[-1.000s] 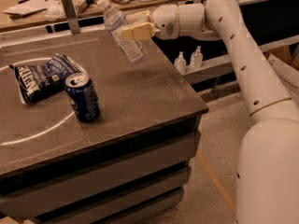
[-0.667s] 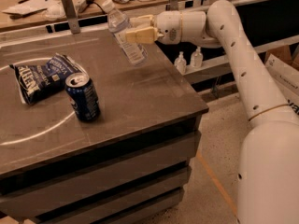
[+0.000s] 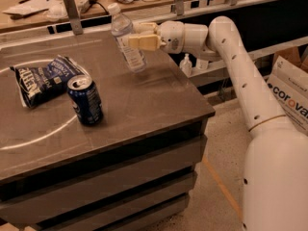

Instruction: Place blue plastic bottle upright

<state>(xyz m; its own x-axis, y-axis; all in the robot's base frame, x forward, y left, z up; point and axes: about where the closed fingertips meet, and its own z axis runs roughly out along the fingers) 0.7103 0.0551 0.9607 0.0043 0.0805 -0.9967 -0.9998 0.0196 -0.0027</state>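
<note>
One blue plastic bottle [image 3: 133, 57] is coming down nearly upright, clamped in my hand [image 3: 136, 35].

The worktop [image 3: 144, 109] is lying broad under me, with its right edge and near corner dropping away not far beyond the bottle. My arm [image 3: 231, 57] is reaching in across that edge. The chip bag [image 3: 43, 78] and the soda can [image 3: 85, 100] are sitting well apart to the left, leaving open room around the landing spot. Over the last second I have been lowering and straightening the bottle. Its cap is now leaning only slightly left, and its base is hanging just over the surface; whether it is touching I cannot tell. My fingers [image 3: 147, 42] are squeezing its middle from the right. I am judging that only the last tilt and the set-down are remaining, kept in from the edge.
</note>
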